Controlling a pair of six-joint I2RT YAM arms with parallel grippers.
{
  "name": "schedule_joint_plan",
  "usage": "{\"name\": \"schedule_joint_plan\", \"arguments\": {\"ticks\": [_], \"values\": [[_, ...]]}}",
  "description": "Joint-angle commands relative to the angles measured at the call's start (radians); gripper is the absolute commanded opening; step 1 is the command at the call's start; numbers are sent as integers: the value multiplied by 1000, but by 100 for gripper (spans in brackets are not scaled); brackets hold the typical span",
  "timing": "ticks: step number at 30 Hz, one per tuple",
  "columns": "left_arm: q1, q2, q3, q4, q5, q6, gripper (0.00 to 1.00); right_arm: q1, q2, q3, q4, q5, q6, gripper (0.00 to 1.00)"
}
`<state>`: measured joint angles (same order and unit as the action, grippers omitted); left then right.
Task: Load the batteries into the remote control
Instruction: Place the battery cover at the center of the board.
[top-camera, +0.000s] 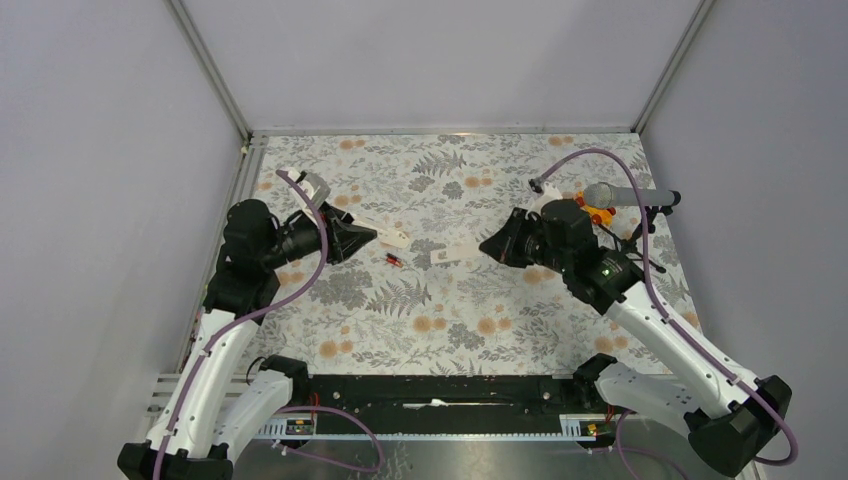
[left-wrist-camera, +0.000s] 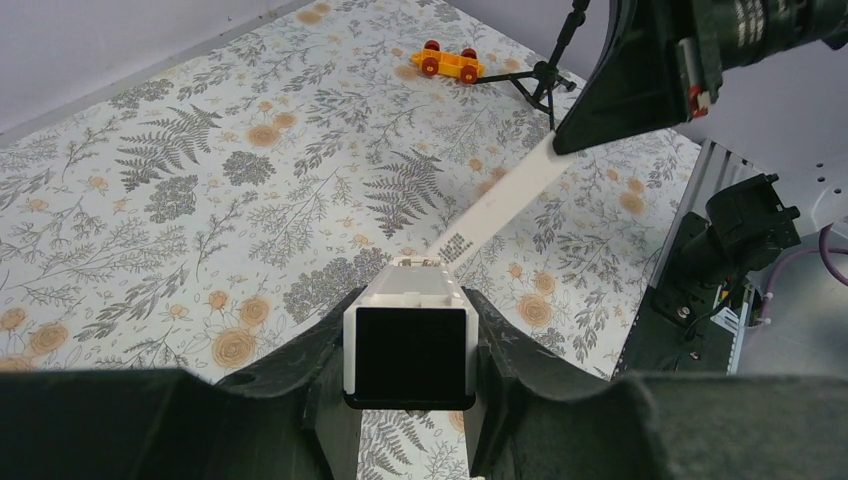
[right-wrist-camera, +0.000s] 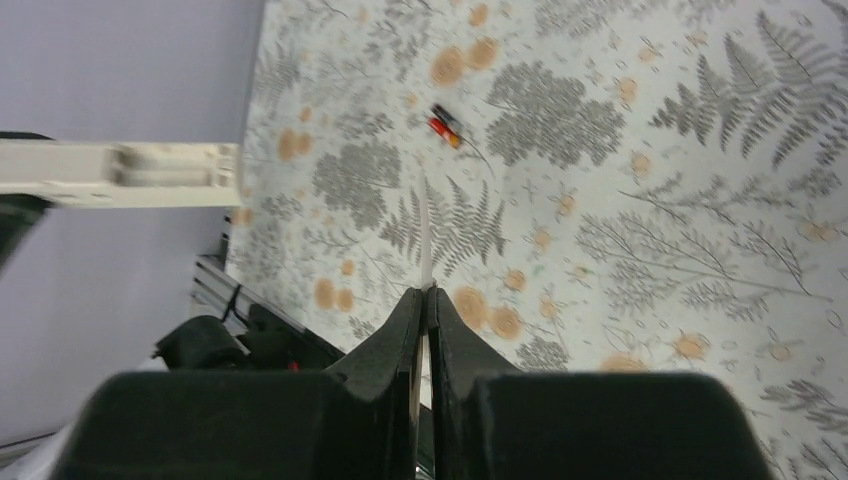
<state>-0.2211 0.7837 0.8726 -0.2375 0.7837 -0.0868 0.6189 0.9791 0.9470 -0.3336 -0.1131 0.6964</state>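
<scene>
My left gripper (top-camera: 370, 238) is shut on the remote control (top-camera: 388, 236), a white bar held above the mat. In the left wrist view the remote control (left-wrist-camera: 410, 300) sits between my fingers with its dark end toward the camera. My right gripper (top-camera: 487, 246) is shut on the thin white cover strip (top-camera: 455, 253). In the right wrist view the strip (right-wrist-camera: 427, 235) shows edge-on between the closed fingers (right-wrist-camera: 405, 320). The batteries (top-camera: 393, 260), red and black, lie on the mat between the two grippers. They also show in the right wrist view (right-wrist-camera: 445, 125).
A grey microphone (top-camera: 612, 194) on a black stand and an orange-and-yellow toy (top-camera: 597, 212) sit at the back right, behind my right arm. The toy (left-wrist-camera: 450, 63) also shows in the left wrist view. Grey walls enclose the floral mat (top-camera: 440, 320).
</scene>
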Motion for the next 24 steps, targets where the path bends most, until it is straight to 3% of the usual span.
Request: {"name": "schedule_joint_plan", "arguments": {"ticks": [1,8,21,24], "values": [[6,-12,-5,68,-6,-19,0,4,-18,-63,-29,45,-73,0],[6,-14,-7,93,2,-59,0,4,-2,-220,80,10,-82,0],[6,-57,-14,93,-10,-85,0,-22,139,-270,193,-53,-55,0],[6,-62,-14,91,-10,-88,0,-36,136,-261,192,-50,-53,6]]}}
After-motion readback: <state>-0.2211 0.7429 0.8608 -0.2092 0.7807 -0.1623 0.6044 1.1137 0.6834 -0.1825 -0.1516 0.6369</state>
